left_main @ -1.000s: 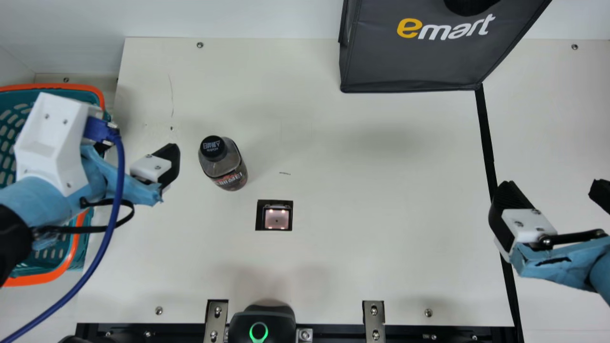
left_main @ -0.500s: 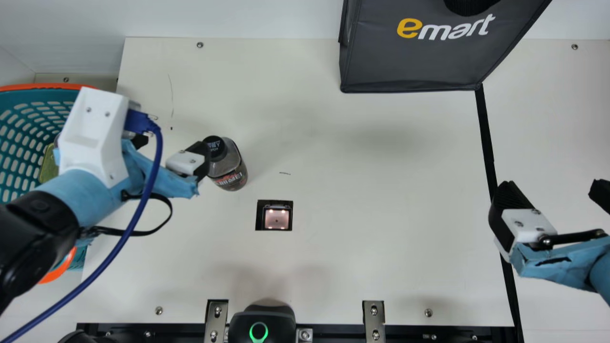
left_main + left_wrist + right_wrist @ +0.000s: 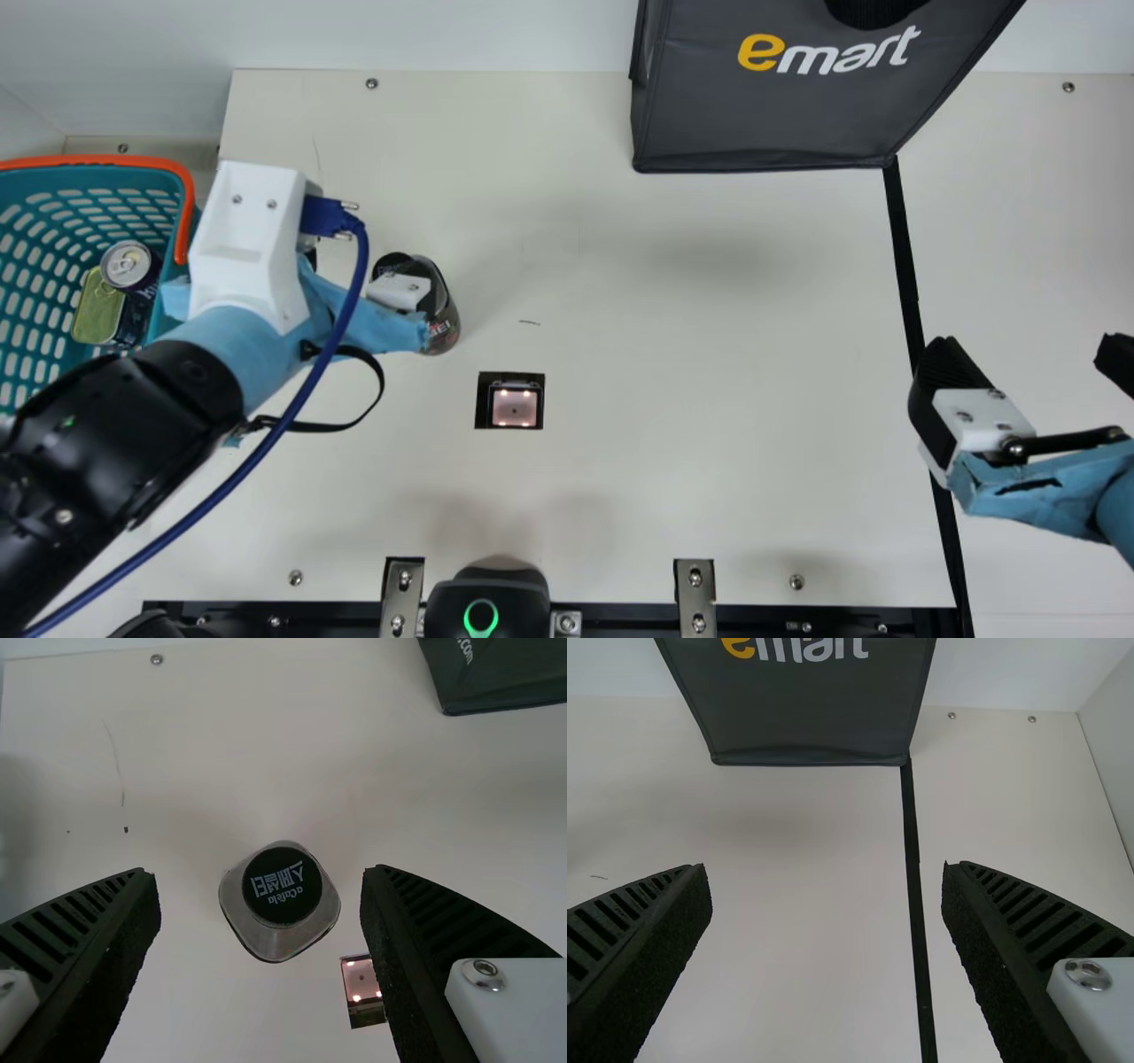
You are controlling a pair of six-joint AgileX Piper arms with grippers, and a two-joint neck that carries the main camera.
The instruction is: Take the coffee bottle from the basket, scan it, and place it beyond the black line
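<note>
The coffee bottle [image 3: 447,326] stands upright on the table left of centre, partly covered by one finger of my open left gripper [image 3: 376,266]. Seen from the left wrist, the black-capped bottle [image 3: 282,890] is between and beyond the spread fingers of the left gripper [image 3: 260,872], touching neither. At the right, my right gripper [image 3: 1028,344] is open above the black line [image 3: 905,266]; in its wrist view the right gripper [image 3: 824,866] holds nothing. The scanner window [image 3: 515,406] is set in the table, nearer than the bottle. The teal basket [image 3: 97,162] is at far left.
Inside the basket lie a dark can [image 3: 129,266] and a yellowish tin [image 3: 97,308]. A dark grey bag [image 3: 762,124] stands at the back. A black device with a green ring [image 3: 481,618] sits at the front edge. A blue cable [image 3: 266,443] hangs along my left arm.
My left gripper has moved right from beside the basket to over the bottle, uncovering the basket's contents. The bottle and my right arm have stayed put.
</note>
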